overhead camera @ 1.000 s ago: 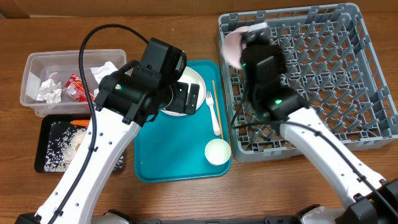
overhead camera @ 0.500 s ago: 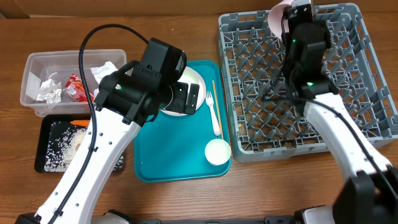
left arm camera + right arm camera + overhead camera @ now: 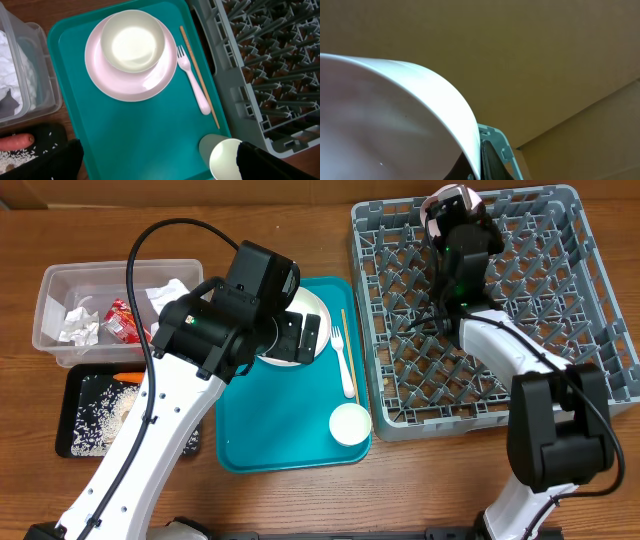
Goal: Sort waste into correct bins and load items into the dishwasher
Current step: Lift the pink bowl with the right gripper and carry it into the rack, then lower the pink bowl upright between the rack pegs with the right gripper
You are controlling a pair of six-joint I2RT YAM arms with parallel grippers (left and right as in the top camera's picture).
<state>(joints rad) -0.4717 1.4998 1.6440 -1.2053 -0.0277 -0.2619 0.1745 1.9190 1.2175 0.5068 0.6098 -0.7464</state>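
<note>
Grey rack [image 3: 560, 300] fills the right of the counter [image 3: 300, 220]; since a second ago the right arm [image 3: 490, 340] has swung from its left edge to its back rim, right fingers [image 3: 490, 160] clamped together on the pink bowl [image 3: 438, 198] held there. Left arm [image 3: 170, 410] has not moved above the teal tray [image 3: 130, 135], left fingers [image 3: 272, 162] wide apart, empty. Plate [image 3: 131, 80], cream bowl [image 3: 132, 41], fork [image 3: 196, 87], stick [image 3: 186, 42] and cup [image 3: 222, 157] lie unchanged on the tray. Right wrist view shows only the bowl's curved rim, cut off; in the left wrist view a finger partly hides the cup.
</note>
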